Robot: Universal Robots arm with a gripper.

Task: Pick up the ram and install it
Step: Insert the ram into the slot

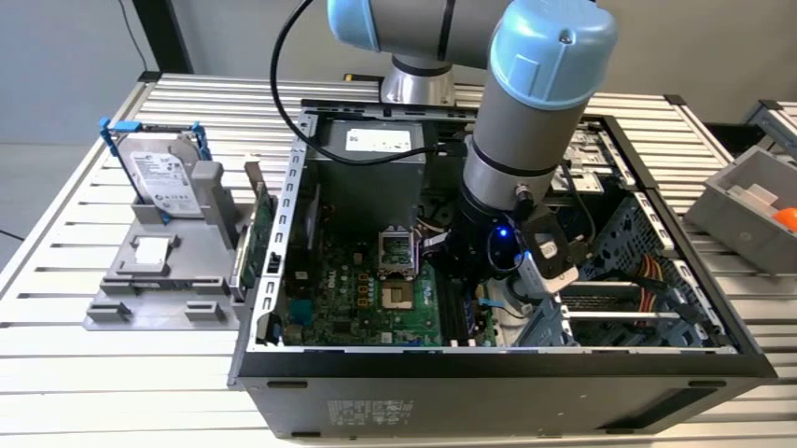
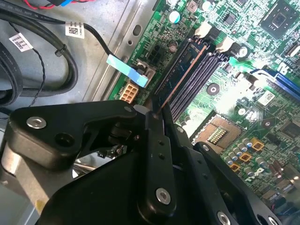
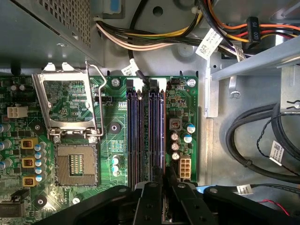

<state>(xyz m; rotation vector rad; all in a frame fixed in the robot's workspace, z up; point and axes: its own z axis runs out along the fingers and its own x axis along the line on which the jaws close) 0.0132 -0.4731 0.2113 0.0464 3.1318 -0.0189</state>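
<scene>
the ram (image 2: pixel 183 70) is seen edge-on in the second wrist view, standing in the outermost of the 4 memory slots (image 3: pixel 145 136) on the motherboard (image 1: pixel 361 299), and its near end is between the fingers of the gripper (image 2: pixel 157 115), which is set to open. in the exterior view the gripper (image 1: pixel 480 280) is sunk deep inside the open computer case (image 1: pixel 498 359), beside the empty cpu socket (image 1: pixel 401 297).

a misaligned stick is judged the main risk: if the notch is not matched to the slot key, or the stick is pressed while tilted, the slot or the board could be strained. whether the white latches (image 2: pixel 204 30) at the far end are fully open cannot be told; if they are not, seating could be blocked. the black cables (image 3: pixel 253 136) lie near the gripper and could be snagged.

the case holds the motherboard, a power supply (image 1: pixel 373 149) and wiring. on the tabletop (image 1: pixel 75 373), a grey holder (image 1: pixel 156 280) carries a hard drive (image 1: pixel 168 182) standing upright, and a grey bin (image 1: pixel 748 201) holds something orange.
</scene>
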